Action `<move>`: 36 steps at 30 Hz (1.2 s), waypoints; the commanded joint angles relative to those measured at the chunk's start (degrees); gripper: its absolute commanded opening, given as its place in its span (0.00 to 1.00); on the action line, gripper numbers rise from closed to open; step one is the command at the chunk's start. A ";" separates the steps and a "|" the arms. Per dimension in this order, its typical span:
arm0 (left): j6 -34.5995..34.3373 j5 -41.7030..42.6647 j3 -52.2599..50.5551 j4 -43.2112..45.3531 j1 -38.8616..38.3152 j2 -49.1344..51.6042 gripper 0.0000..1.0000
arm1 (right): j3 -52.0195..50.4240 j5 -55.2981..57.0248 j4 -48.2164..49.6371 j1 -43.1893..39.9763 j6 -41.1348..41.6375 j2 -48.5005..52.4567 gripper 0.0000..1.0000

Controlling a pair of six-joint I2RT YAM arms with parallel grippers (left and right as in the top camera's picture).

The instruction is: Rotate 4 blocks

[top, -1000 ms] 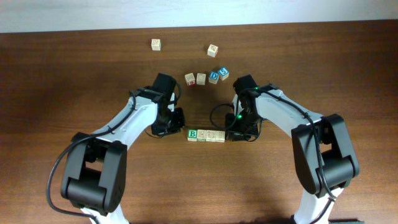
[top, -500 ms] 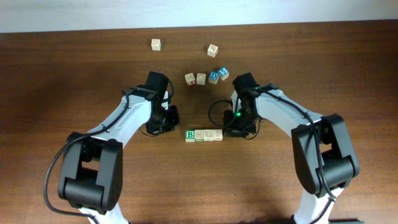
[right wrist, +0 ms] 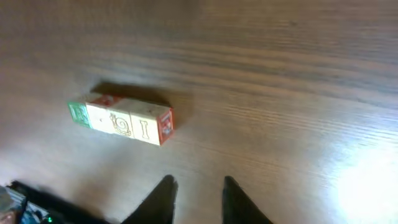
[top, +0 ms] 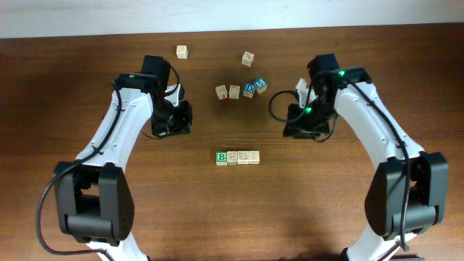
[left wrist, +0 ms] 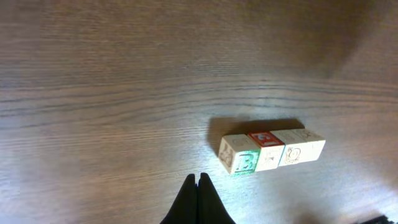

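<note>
Wooden blocks sit abutted, letters blurry; left pincer closed; right pincer narrowly parted, empty.

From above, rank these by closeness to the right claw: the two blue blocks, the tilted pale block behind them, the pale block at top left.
1. Two blue blocks, up and left of the right claw.
2. Tilted pale block, farther back.
3. Top-left pale block, farthest, far left side.

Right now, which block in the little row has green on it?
The B block, at the row's end nearest the left arm. Its top is green and white; the other three tops are pale wood.
</note>
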 commanded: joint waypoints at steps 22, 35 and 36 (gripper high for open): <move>-2.01 8.68 -20.74 21.07 -4.94 0.13 0.00 | -19.39 -7.69 24.79 4.02 8.70 0.39 0.13; -0.02 8.57 -20.76 20.76 -6.34 0.13 0.00 | -20.65 -8.55 25.64 6.27 11.04 0.39 0.13; -0.02 8.52 -20.76 20.37 -6.34 0.13 0.00 | -20.65 -8.55 25.59 6.27 11.04 0.39 0.13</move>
